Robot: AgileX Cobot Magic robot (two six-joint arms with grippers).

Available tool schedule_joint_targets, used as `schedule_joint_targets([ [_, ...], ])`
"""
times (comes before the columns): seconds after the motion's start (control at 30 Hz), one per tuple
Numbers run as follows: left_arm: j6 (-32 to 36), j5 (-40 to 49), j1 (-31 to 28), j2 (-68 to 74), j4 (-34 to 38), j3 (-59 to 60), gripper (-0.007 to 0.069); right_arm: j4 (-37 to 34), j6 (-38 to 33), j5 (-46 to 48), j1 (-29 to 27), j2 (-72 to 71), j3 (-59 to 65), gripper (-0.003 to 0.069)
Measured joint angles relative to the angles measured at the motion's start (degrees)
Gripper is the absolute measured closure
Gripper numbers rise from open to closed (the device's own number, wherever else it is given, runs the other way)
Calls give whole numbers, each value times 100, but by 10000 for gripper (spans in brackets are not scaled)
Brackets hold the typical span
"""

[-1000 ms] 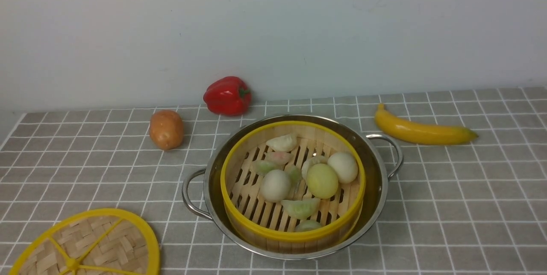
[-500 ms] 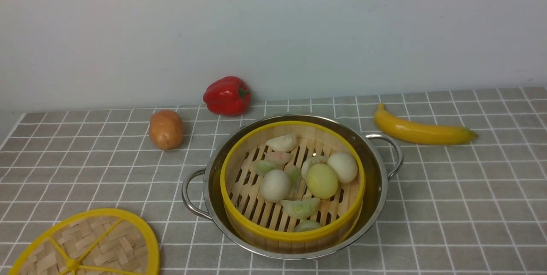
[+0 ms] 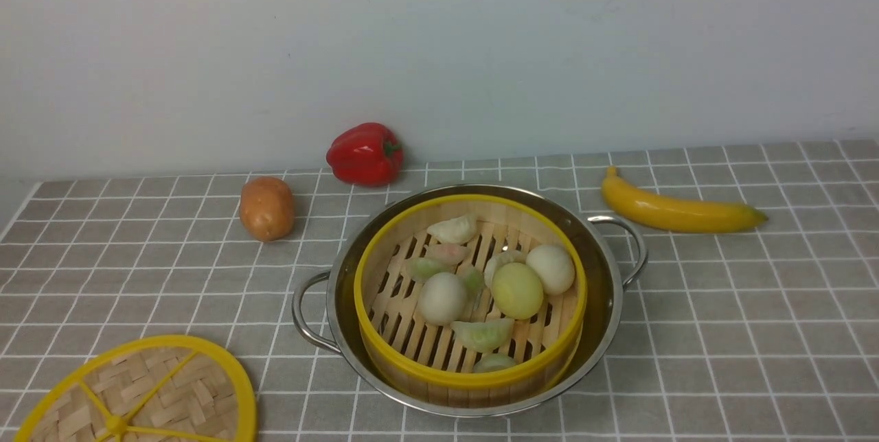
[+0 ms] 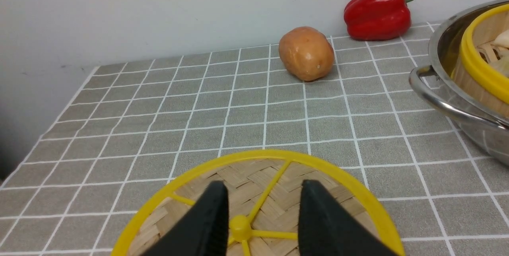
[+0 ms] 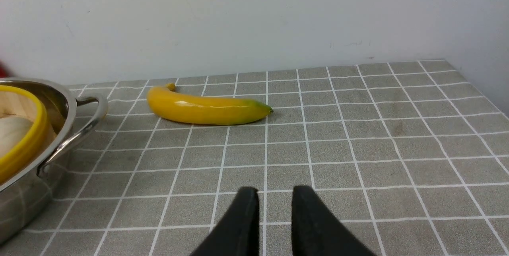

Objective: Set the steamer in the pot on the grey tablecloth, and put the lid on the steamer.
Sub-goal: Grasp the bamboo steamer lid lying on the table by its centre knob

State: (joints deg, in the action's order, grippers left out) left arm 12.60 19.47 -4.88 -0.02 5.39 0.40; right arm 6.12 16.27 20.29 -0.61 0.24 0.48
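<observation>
The steamer, holding pale buns and dumplings, sits inside the pot on the grey tablecloth. The lid lies flat on the cloth at the front left, apart from the pot. Neither gripper shows in the front view. In the left wrist view my left gripper is open well above the table, with the lid beyond its fingers. In the right wrist view my right gripper is empty over bare cloth, its fingers a narrow gap apart, with the pot off to one side.
A red pepper and a potato lie behind the pot to the left. A banana lies behind it to the right. A pale wall runs along the back of the table.
</observation>
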Motion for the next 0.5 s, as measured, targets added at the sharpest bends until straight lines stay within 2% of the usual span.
schedule_joint_targets([
  [0.13, 141, 0, 0, 0, -60, 0, 382, 0, 0, -5, 0, 0, 0, 496],
  [0.27, 755, 0, 0, 0, -643, 0, 382, 0, 0, -5, 0, 0, 0, 488],
  [0.37, 1501, 0, 0, 0, -1477, 0, 382, 0, 0, -5, 0, 0, 0, 476],
  [0.5, 1836, 0, 0, 0, -1909, 0, 382, 0, 0, -5, 0, 0, 0, 465],
])
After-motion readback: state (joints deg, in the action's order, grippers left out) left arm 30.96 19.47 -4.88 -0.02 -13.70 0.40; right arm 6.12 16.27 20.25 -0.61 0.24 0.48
